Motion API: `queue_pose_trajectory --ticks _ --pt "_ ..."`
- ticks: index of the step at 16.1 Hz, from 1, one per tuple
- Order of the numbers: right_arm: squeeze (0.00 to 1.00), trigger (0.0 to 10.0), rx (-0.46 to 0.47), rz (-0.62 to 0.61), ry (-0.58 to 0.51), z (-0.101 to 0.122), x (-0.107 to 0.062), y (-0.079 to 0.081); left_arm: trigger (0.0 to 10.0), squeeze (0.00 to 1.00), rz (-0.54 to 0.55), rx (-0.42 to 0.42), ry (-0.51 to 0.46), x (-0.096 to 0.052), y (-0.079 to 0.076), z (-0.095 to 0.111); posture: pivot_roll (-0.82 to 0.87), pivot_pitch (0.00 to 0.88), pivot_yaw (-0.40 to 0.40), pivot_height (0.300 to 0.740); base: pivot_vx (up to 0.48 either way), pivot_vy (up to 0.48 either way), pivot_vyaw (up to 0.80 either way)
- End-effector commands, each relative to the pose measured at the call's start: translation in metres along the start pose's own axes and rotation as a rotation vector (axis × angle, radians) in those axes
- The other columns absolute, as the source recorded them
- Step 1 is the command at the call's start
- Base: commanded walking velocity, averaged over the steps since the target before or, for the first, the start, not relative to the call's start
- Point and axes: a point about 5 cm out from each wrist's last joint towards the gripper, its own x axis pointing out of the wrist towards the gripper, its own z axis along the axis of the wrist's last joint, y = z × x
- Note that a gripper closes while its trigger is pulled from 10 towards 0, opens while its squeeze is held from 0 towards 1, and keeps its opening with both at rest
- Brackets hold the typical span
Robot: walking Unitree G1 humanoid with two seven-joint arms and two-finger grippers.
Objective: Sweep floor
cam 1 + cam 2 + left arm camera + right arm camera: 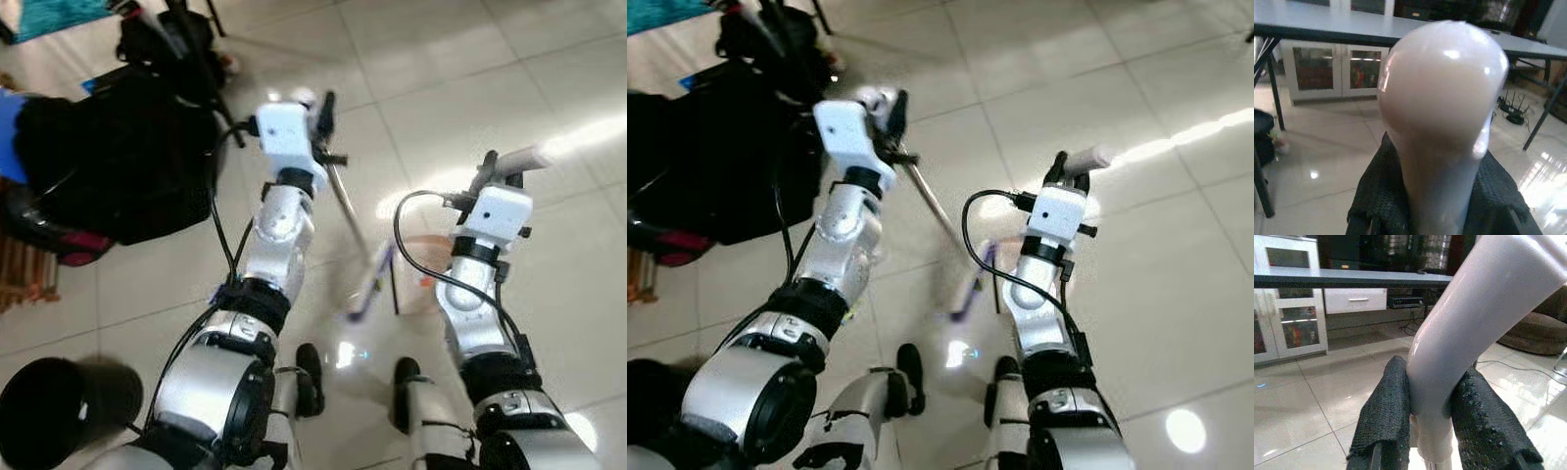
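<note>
Grippers stood clamped mid-frame, left gripper [318, 113] on the broom's rounded white plastic handle top [1442, 107], right gripper [1432, 416] on the dustpan's curved white handle [1484, 318], both seemingly light, stiff, slippery.

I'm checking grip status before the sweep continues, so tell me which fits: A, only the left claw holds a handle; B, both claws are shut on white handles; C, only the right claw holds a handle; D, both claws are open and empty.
B: in the wrist views the left claw is shut on the rounded white broom handle, and the right claw clamps the bent white dustpan handle.
</note>
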Motion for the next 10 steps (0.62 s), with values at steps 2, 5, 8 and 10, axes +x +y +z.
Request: queue_pose_trajectory --ticks 2,5,8,10 --pt "0.00 10.0 0.087 -0.062 0.129 -0.011 -0.020 0.007 10.0 0.00 -0.019 -0.098 -0.055 0.009 -0.028 0.010 0.09 0.392 0.156 0.740 0.000 0.000 0.00" --pt "0.00 10.0 0.136 -0.073 0.136 -0.006 -0.021 0.013 10.0 0.00 -0.007 -0.303 -0.128 0.028 -0.039 0.037 0.08 0.377 0.151 0.740 0.000 0.000 0.00" --pt "0.00 10.0 0.137 -0.076 0.152 -0.009 -0.019 0.011 10.0 0.00 -0.026 -0.453 -0.136 0.037 -0.047 0.047 0.09 0.368 0.147 0.740 0.000 0.000 0.00" --pt "0.00 10.0 0.130 -0.073 0.157 -0.010 -0.018 0.008 10.0 0.00 -0.080 -0.421 -0.158 0.041 -0.046 0.055 0.08 0.352 0.143 0.740 0.000 0.000 0.00"
